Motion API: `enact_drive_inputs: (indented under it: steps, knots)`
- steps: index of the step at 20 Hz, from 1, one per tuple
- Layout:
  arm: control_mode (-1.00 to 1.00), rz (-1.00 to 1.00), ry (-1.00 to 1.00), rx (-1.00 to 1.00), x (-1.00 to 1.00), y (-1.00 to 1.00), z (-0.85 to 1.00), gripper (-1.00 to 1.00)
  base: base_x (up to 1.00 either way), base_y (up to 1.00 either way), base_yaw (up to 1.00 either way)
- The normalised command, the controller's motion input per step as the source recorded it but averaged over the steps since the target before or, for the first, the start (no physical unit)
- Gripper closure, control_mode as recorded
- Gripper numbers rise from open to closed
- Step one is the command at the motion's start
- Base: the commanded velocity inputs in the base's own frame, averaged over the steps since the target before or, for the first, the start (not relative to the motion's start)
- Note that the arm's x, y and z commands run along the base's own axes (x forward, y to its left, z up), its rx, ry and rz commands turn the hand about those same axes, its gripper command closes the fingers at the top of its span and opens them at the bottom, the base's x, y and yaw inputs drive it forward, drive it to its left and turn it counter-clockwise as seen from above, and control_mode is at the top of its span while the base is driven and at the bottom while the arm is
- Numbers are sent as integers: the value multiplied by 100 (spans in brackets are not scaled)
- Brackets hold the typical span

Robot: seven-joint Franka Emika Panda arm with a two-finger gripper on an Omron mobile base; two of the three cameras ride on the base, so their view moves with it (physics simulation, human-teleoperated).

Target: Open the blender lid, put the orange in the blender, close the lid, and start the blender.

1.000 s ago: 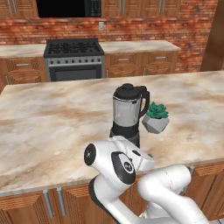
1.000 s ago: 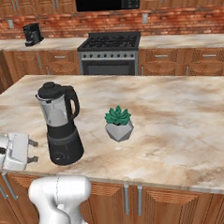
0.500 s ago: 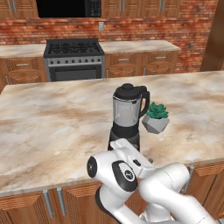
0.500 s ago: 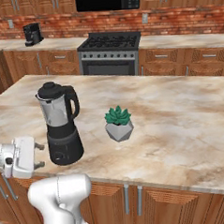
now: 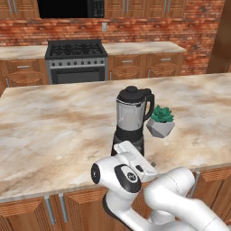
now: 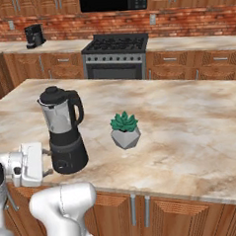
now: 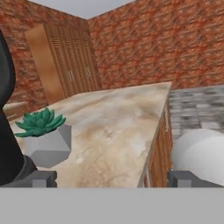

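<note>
While the blender (image 6: 64,130), lid (image 6: 53,95) on, is seen whole from the base, its dark edge alone is caught by the hand camera. The tool (image 6: 45,161) is held open at the counter (image 6: 190,130) edge beside it, with the potted plant (image 6: 125,129) just beyond.

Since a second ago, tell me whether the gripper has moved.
Yes. In the right base view the gripper has swung rightward along the counter edge, closing in on the blender, whose black base it now nearly reaches, jaws open.

Succulent pot (image 6: 125,135) crowds the blender (image 6: 64,129) on one side (near, not touching); counter (image 6: 189,115) beyond lies bare.
</note>
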Motion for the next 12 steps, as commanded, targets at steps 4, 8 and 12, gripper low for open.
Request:
enact_drive_inputs:
  steps: [4, 8, 12]
  knots:
    - [-100, -1, -4, -1, 24, 0, -18, -100, 0, 0, 0]
    - [-100, -1, -3, -1, 26, 0, -14, -100, 0, 0, 0]
    - [-100, 0, -2, -1, 29, 4, -13, -100, 0, 0, 0]
